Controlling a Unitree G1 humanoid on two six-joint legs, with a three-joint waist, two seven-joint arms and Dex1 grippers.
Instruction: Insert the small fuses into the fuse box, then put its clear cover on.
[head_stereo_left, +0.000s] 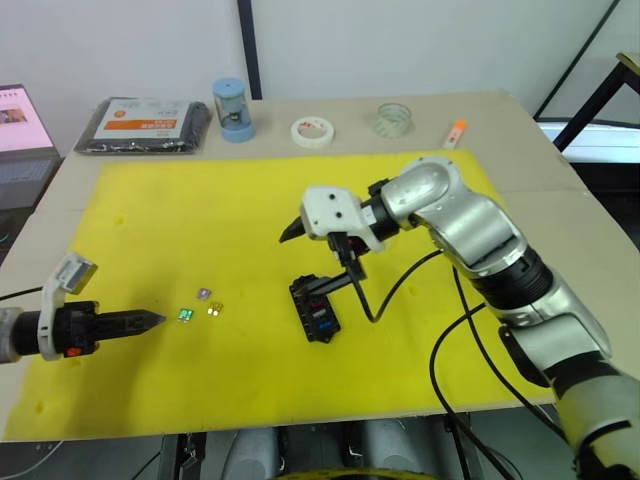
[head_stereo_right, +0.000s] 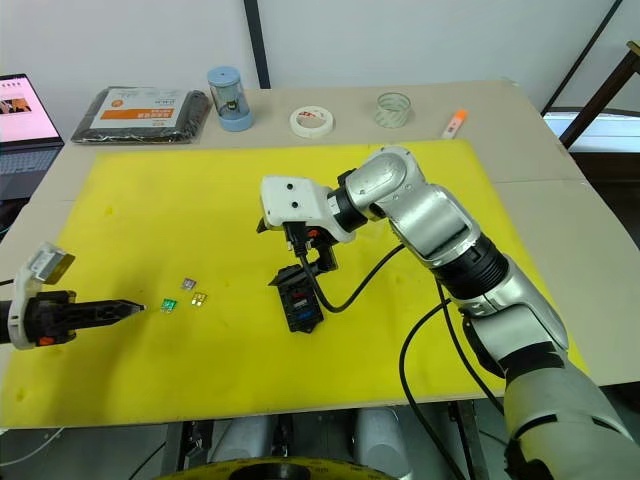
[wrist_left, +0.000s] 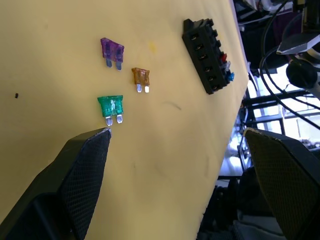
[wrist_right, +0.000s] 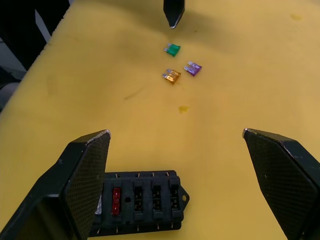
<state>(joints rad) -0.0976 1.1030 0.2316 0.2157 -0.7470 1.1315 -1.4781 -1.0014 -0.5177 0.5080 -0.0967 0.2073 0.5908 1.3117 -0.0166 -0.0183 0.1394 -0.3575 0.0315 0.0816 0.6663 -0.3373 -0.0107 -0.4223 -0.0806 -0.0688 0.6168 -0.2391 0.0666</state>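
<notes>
Fuses lie left of centre in the head view: green (wrist_left: 111, 106), purple (wrist_left: 112, 50) and yellow (wrist_left: 140, 77), close together on the mat (head_stereo_left: 200, 230). My left claw (wrist_left: 175, 165) sits at the frame's left edge, released, one finger (wrist_left: 85, 165) tip just beside the green one. Box (head_stereo_left: 314, 308) is at centre, with a red fuse (wrist_right: 116, 201) in one slot. My right claw (wrist_right: 175, 145) hovers over it, spread wide, holding nothing.
</notes>
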